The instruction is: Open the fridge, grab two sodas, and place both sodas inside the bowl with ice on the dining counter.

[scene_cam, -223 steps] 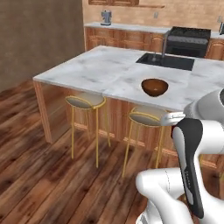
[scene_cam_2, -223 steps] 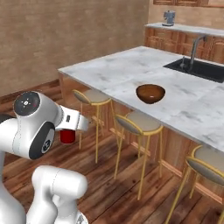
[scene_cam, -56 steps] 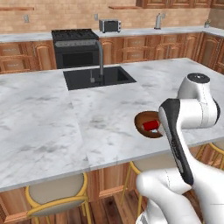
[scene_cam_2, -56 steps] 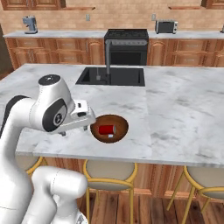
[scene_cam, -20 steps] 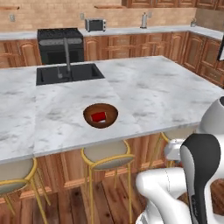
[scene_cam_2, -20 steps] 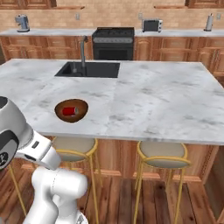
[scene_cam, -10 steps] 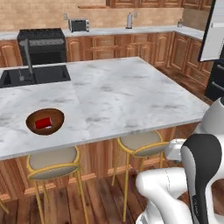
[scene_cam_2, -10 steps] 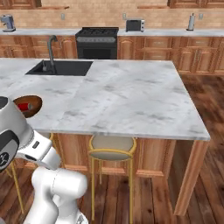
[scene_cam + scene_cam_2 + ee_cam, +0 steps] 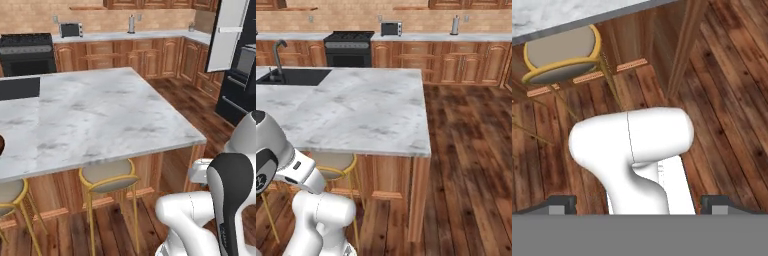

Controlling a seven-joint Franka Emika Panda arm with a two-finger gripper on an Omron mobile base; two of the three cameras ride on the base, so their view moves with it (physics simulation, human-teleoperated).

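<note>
Dining counter (image 9: 95, 115), white-grey veined marble on a wooden base, taken as landmark. Set into its far-left part in the right base view: black sink (image 9: 298, 76) with a curved tap (image 9: 277, 52) standing at the sink's left end. Tucked under the counter's near edge: stools with yellow legs and pale round seats, one (image 9: 107, 178) below the near edge in the left base view, another (image 9: 9, 192) to its left, one (image 9: 562, 55) seen from above in the hand view with the marble edge just above it. At the counter's left limit in the left base view, a dark reddish sliver (image 9: 1, 145) at the picture's edge, too little to tell what it is. Beyond the counter, along the back wall: wooden cabinets (image 9: 461, 62) under a pale marble wall counter, black oven range (image 9: 348, 47) behind the sink, toaster (image 9: 391, 28) to the right of the range, a slim upright grey item (image 9: 455, 24) further right. To the right of the counter, across the wooden floor (image 9: 471, 160), in the left base view: fridge (image 9: 240, 75), very dark, its pale-lined door (image 9: 226, 32) swung open, grey bar handles on the lower front. Gripper (image 9: 639, 205) in the hand view: two dark fingertips (image 9: 561, 204) far apart at the lower corners, jaws released and wide, nothing between them, facing down at the floor beside the counter's wooden base.
</note>
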